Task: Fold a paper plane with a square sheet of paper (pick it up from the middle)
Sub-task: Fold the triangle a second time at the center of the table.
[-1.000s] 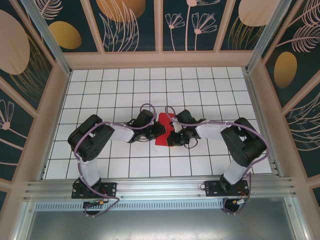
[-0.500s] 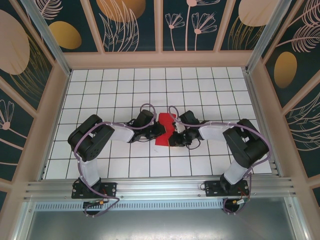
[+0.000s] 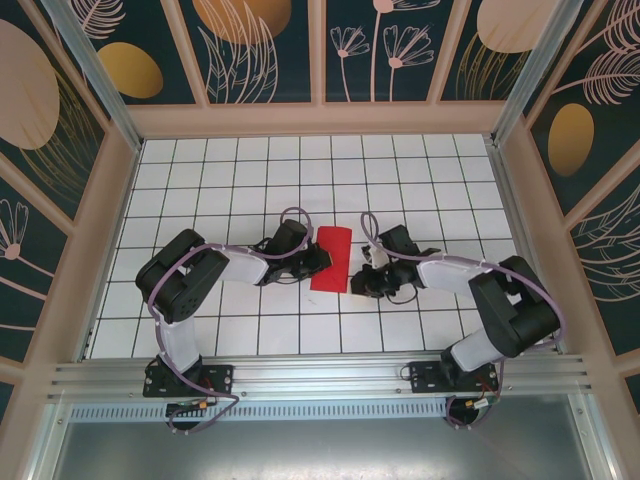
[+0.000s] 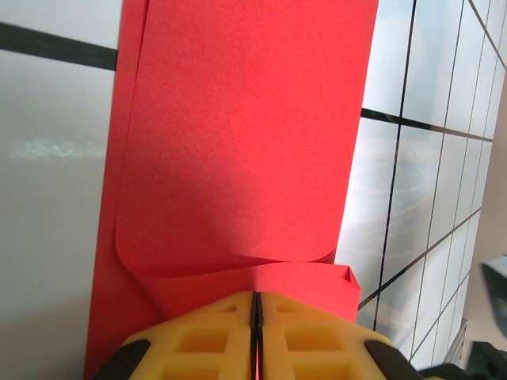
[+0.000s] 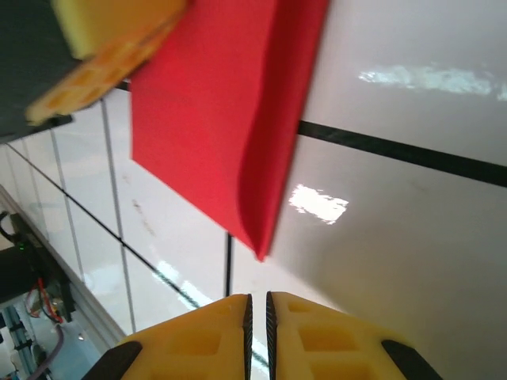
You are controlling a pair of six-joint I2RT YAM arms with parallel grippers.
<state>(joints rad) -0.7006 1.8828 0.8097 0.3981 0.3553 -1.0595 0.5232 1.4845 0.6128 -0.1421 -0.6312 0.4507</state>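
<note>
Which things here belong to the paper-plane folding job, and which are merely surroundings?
Job: square sheet of paper, folded over; left gripper, shut at its edge; right gripper, slightly open, apart from it.
Surroundings: grid table; patterned walls; metal rail.

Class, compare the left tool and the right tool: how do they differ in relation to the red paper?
The left tool touches the red paper at its edge; the right tool sits apart from it. Paper lies under the left tool; bare table lies under the right tool. Only the left is shut; the right is slightly open.
</note>
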